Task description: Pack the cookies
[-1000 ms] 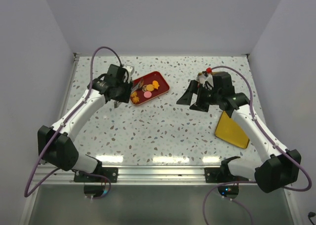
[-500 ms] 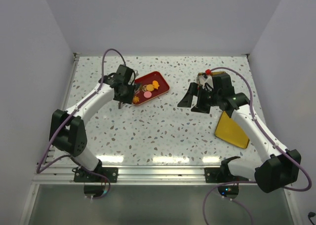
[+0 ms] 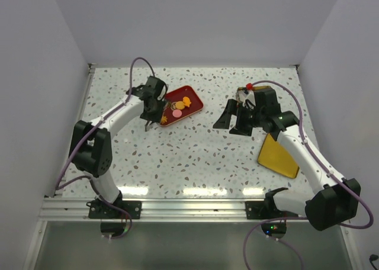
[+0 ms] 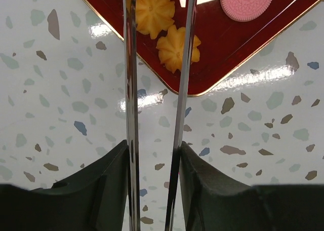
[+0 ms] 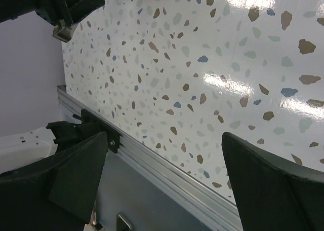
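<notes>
The cookies lie on a small red tray (image 3: pixel 195 108) at the table's back left: orange ones (image 3: pixel 186 100) and a pink one (image 3: pixel 177 113). My left gripper (image 3: pixel 153 108) hangs over the tray's near-left corner, shut on a pair of metal tongs (image 4: pixel 130 89). In the left wrist view the two tong blades reach out from between my left gripper's (image 4: pixel 153 152) fingers. They straddle two orange flower-shaped cookies (image 4: pixel 177 47) on the tray (image 4: pixel 228 43). A pink cookie (image 4: pixel 246 0) lies to their right. My right gripper (image 3: pixel 232 119) hovers open and empty over the table's right half.
A flat yellow pouch (image 3: pixel 277 156) lies on the table under the right forearm. The table's aluminium front rail (image 5: pixel 152 160) shows below my right gripper (image 5: pixel 164 140). Grey walls close in the left, back and right.
The left arm has swung in, carrying the tongs a little right over the tray's corner, and the blades have drawn closer together. The right arm has not moved.
</notes>
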Controlling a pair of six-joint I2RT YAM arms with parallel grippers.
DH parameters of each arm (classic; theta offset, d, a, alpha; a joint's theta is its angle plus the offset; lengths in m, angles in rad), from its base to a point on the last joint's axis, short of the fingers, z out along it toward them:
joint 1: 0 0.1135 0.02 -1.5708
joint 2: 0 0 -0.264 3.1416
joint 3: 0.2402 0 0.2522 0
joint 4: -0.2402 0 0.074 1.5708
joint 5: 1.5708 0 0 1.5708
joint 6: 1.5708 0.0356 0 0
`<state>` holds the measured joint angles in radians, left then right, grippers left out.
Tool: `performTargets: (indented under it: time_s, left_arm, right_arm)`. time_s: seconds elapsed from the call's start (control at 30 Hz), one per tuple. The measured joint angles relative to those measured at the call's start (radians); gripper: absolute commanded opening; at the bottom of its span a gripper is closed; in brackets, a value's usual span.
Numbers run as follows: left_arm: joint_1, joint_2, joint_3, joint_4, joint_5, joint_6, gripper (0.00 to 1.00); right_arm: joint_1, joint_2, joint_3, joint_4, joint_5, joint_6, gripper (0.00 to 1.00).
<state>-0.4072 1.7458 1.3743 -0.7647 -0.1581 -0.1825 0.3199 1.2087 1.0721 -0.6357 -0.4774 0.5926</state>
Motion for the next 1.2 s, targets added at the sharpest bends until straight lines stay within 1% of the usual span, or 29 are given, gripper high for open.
performTargets:
  time_s: [0.2,0.33,0.47,0.53,0.77,0.93,1.03,1.2]
  left_arm:
    - [0.0,0.04,0.024,-0.003,-0.007,0.001,0.37]
    - [0.0,0.048,0.06,-0.022,-0.006,0.001,0.36]
    - [-0.003,0.048,0.158,-0.05,-0.005,0.001,0.36]
    - [-0.009,0.048,0.216,-0.066,-0.001,0.001,0.37]
    - [-0.073,0.068,0.434,-0.092,0.046,0.0,0.37]
    - [-0.138,0.145,0.572,-0.089,0.1,-0.002,0.38]
    - [-0.174,0.185,0.603,-0.081,0.142,-0.008,0.39]
    - [-0.238,0.237,0.611,-0.031,0.228,-0.034,0.39]
  right_arm:
    - [0.0,0.012,0.0,-0.001,0.015,-0.002,0.99]
    - [0.0,0.015,0.0,-0.002,0.016,-0.003,0.99]
    - [0.0,0.015,0.02,-0.04,0.046,-0.006,0.99]
    - [0.0,0.015,0.063,-0.089,0.085,-0.008,0.99]
    - [0.0,0.01,0.333,-0.243,0.231,-0.005,0.99]
    - [-0.001,-0.025,0.393,-0.324,0.261,0.021,0.99]
    - [-0.001,-0.052,0.416,-0.384,0.282,0.038,0.99]
    - [-0.001,-0.116,0.473,-0.477,0.317,0.058,0.99]
